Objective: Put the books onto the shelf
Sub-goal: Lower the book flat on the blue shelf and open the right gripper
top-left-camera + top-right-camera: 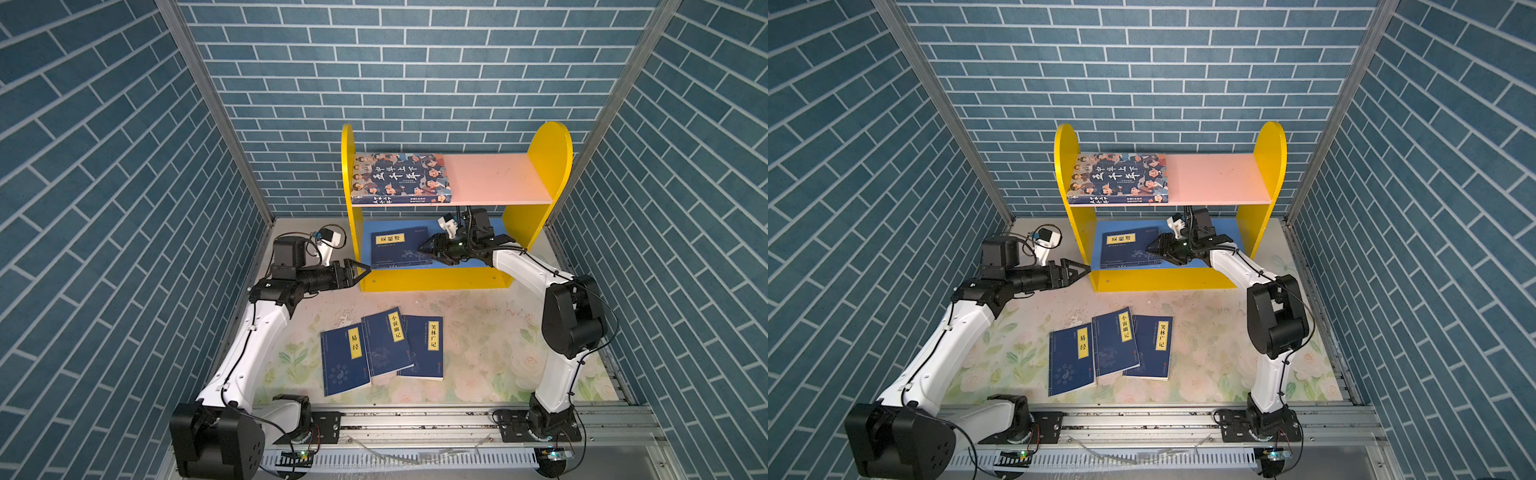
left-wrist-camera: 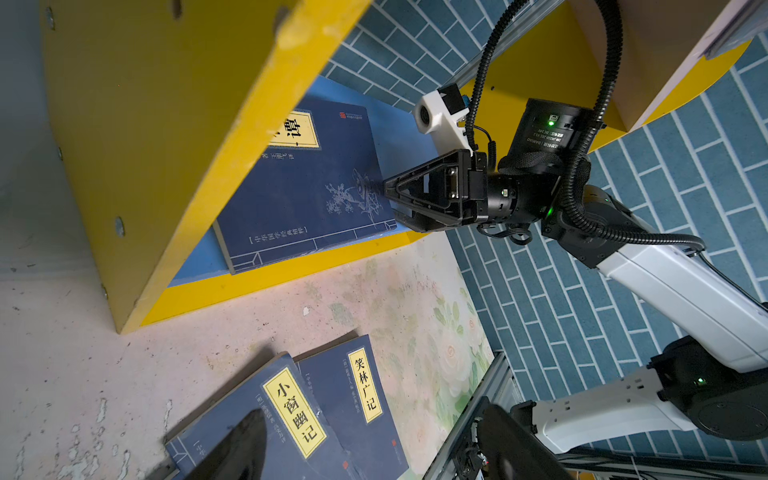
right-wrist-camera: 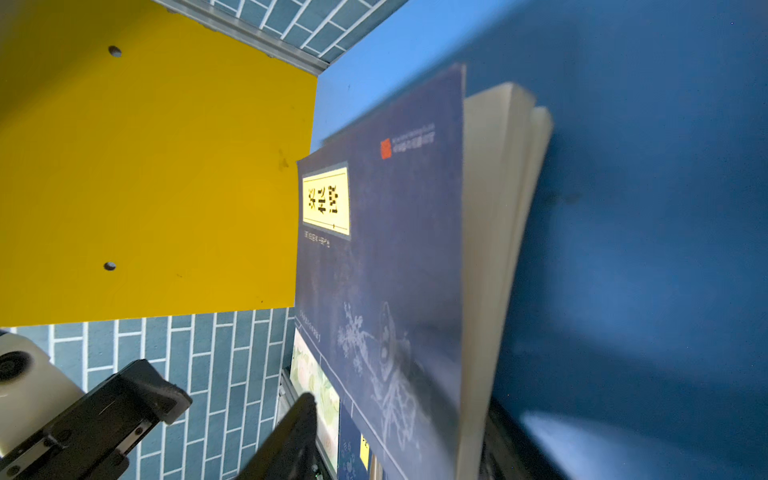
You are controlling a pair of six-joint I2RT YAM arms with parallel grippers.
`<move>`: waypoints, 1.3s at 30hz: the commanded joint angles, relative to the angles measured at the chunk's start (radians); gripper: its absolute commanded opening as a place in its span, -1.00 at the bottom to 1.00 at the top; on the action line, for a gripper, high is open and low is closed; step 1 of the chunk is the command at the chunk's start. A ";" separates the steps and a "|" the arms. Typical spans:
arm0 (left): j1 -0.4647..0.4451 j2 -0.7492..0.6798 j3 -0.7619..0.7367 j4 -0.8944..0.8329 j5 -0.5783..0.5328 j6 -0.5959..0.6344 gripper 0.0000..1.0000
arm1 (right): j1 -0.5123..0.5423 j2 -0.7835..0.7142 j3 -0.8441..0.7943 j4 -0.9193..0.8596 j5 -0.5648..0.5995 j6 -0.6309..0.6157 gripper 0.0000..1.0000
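Observation:
The shelf (image 1: 548, 166) stands at the back, with the thick cartoon-faced book (image 1: 401, 178) flat on the left of its pink upper board (image 1: 498, 178). One navy book (image 1: 399, 247) lies on the blue lower board (image 2: 399, 129). My right gripper (image 1: 424, 251) reaches under the pink board, open, its jaws astride that book's right edge with a gap showing beside the cover (image 3: 386, 270). Three navy books (image 1: 384, 349) overlap on the floral mat in front. My left gripper (image 1: 359, 270) hovers open and holds nothing, just outside the shelf's left side panel (image 2: 137, 145).
Blue brick walls close in the back and both sides. An aluminium rail (image 1: 415, 419) with both arm bases runs along the front edge. The right half of the pink board is bare, as is the floral mat (image 1: 490, 340) to the right of the loose books.

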 commanded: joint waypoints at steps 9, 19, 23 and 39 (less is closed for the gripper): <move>0.008 -0.025 -0.001 -0.023 -0.020 0.039 0.66 | -0.002 -0.028 0.020 -0.115 0.230 -0.079 0.23; 0.007 -0.019 0.005 -0.032 -0.054 0.080 0.66 | 0.016 -0.005 0.038 -0.107 0.175 -0.053 -0.01; 0.008 -0.004 0.055 -0.097 -0.180 0.222 0.64 | 0.029 -0.001 0.037 -0.095 0.161 -0.039 -0.04; 0.008 -0.013 -0.011 -0.102 -0.348 0.387 0.58 | 0.065 0.054 0.089 -0.093 0.140 -0.013 -0.08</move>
